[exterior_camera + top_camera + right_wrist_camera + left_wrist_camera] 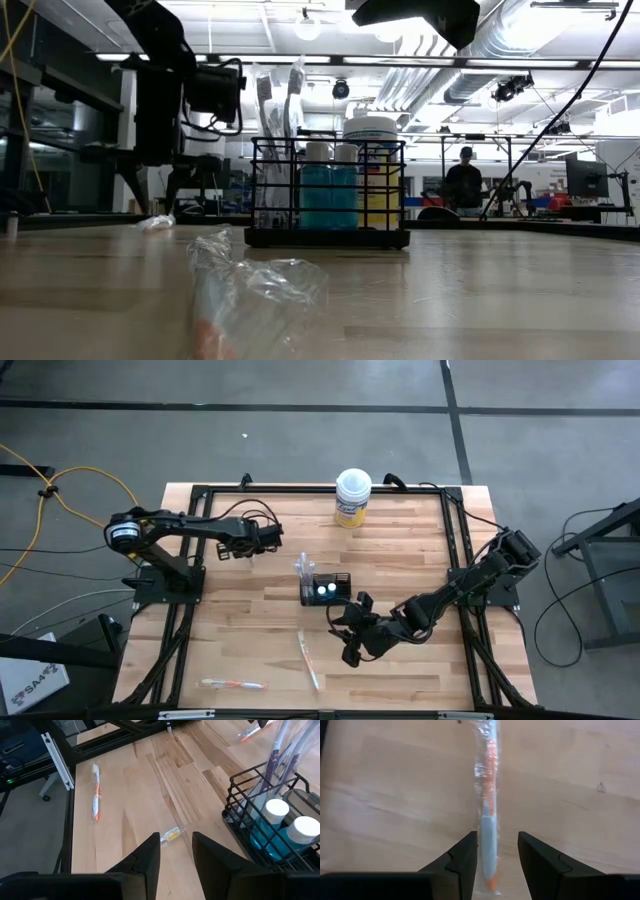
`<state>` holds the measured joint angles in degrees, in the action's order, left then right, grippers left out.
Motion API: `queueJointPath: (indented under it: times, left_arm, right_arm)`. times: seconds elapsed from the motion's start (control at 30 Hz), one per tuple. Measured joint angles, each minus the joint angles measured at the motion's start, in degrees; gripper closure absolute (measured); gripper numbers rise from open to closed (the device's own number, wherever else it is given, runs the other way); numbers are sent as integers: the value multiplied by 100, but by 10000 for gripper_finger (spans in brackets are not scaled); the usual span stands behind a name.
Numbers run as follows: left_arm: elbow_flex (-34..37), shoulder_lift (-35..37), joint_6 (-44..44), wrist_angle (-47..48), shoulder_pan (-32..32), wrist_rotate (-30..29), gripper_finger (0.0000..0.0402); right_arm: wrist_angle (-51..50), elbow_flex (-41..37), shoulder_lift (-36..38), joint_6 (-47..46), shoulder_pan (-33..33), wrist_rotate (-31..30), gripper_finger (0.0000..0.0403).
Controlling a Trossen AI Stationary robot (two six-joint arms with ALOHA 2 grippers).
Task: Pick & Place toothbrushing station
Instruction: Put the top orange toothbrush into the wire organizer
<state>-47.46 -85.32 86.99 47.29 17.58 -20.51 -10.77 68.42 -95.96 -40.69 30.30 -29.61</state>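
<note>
Lying nearest the table's (440, 670) front edge, ahead of the black mesh holder (328, 589), is a wrapped orange-and-white toothbrush (232, 684), with a second wrapped toothbrush (308, 658) between it and the holder. Open wood surrounds both. The right gripper (348, 636) hovers just in front of the holder, toward its right side, fingers parted and empty; in its wrist view the second brush's tip lies between the fingers, below them, and the holder's wire corner is close beside them. The holder stands mid-table with two white-capped teal tubes (282, 827) and upright pale toothbrushes (304, 568) at its left end. Behind and left of the holder, the left gripper (497, 862) is open, its fingers astride a wrapped orange-and-grey toothbrush (489, 810) lying on the wood. Beyond the holder, a white-lidded yellow tub (353, 497) stands at the table's far edge.
</note>
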Motion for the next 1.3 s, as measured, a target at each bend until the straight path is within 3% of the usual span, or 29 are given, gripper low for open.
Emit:
queueJointPath:
  times: [0.53, 0.67, 0.9, 1.3]
  left_arm:
    - [0, -419, -160, -144, 37, 249, 273]
    - [0, -419, -26, -140, 37, 282, 301]
    - [0, -412, -5, -101, 37, 301, 387]
    - [-9, -408, -121, -35, 35, 233, 400]
  right_arm:
    - [86, 0, 0, 0, 0, 0, 298]
    - [122, 0, 0, 0, 0, 0, 298]
    - [121, 0, 0, 0, 0, 0, 298]
    - [123, 0, 0, 0, 0, 0, 298]
